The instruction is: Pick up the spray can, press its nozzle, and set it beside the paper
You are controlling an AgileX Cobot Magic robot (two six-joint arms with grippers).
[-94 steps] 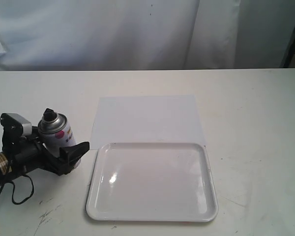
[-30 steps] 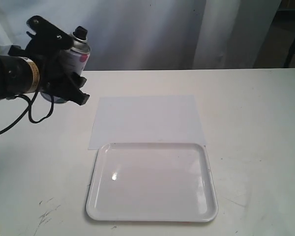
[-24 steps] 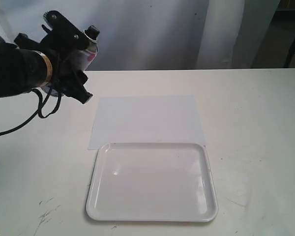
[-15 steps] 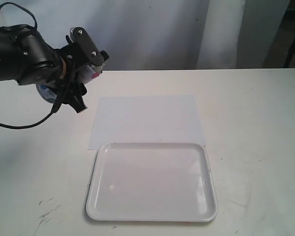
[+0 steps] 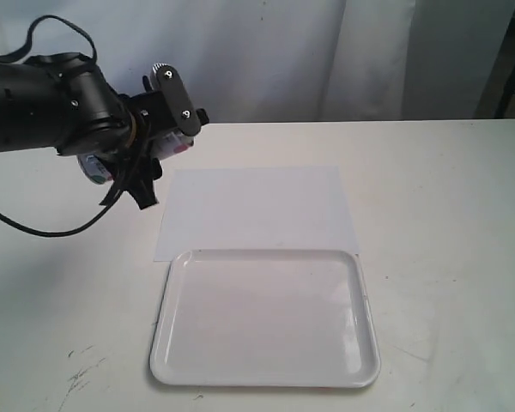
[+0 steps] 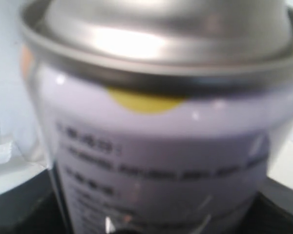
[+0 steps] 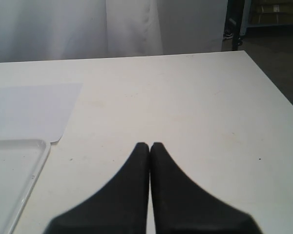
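The spray can (image 5: 173,144) hangs in the air over the table, just left of the paper's far left corner. It is tipped over so that its top end, with the black nozzle (image 5: 202,116), points right. My left gripper (image 5: 157,136) is shut on the can's body. The left wrist view is filled by the blurred can (image 6: 156,146), showing its silver shoulder and a yellow dot; the nozzle is cut off there. The paper (image 5: 257,210) lies flat behind the tray. My right gripper (image 7: 150,145) is shut and empty, low over bare table right of the paper (image 7: 29,109), and is absent from the exterior view.
A glossy white tray (image 5: 266,373) with a raised rim sits in front of the paper and overlaps its near edge; the tray's corner (image 7: 14,165) shows in the right wrist view. White curtains hang behind the table. A black cable trails from the left arm.
The can left the table beside the tray and rose with my left gripper. It tipped from near upright onto its side, and over the last second it moved right toward the paper.
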